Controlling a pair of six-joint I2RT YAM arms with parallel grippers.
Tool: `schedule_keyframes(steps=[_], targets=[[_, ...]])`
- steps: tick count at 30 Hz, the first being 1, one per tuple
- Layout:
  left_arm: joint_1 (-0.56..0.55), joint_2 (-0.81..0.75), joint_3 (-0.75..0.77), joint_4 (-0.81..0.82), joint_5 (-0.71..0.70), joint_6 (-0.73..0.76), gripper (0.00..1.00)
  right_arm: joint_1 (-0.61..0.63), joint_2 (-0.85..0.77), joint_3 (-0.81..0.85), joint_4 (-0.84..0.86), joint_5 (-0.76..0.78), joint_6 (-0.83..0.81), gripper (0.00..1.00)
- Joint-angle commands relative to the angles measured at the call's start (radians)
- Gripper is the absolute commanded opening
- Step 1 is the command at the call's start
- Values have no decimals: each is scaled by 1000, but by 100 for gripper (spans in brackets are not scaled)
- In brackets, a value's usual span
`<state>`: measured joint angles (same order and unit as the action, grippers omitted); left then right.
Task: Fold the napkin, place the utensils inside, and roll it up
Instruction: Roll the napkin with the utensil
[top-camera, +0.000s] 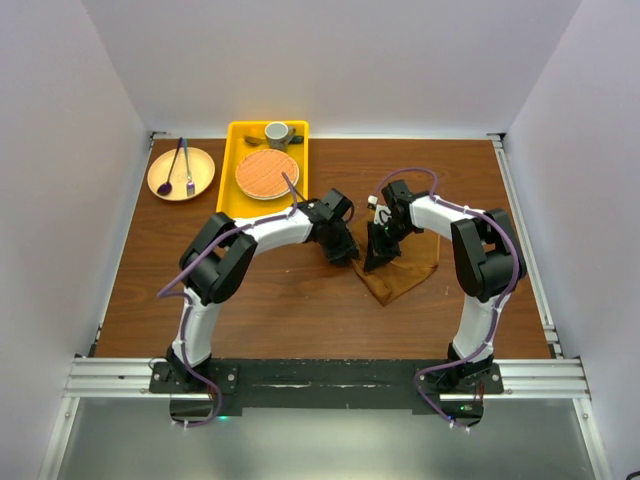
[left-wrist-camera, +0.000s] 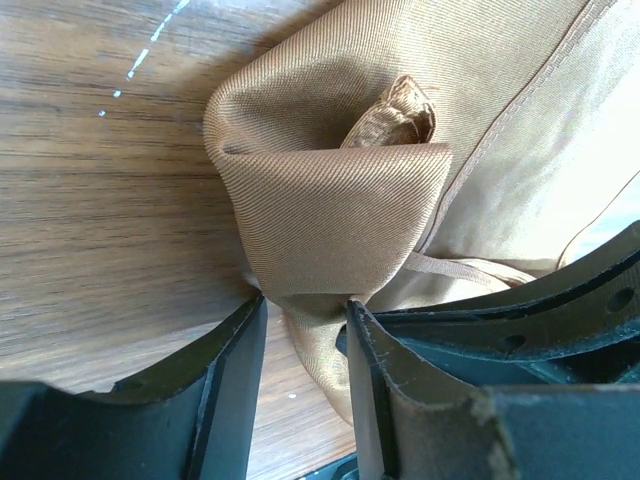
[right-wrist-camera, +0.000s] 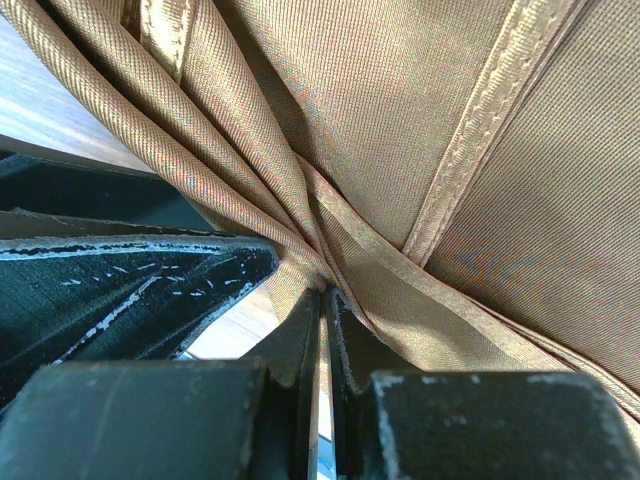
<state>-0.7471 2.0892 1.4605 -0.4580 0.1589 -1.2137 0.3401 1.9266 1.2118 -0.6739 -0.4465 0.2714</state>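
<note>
top: overhead, whole table (top-camera: 300, 300) | wrists: close-up, shared napkin (left-wrist-camera: 330, 200)

Bright even light, soft shadows

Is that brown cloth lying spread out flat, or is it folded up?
Folded and bunched, not flat: from above the napkin shows as a triangle, and its pleats gather into the shut right gripper.
</note>
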Motion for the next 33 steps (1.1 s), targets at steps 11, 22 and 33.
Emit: schedule_keyframes(steps=[11,22,33], targets=[[0,109,51,-79,-116,-17,46,10,83,-57,19,190,-61,3],[3,143,11,-114,-176,16,24,13,81,-34,8,196,-83,8],[8,170,37,-177,-165,32,5,13,60,-17,-7,223,-118,21]])
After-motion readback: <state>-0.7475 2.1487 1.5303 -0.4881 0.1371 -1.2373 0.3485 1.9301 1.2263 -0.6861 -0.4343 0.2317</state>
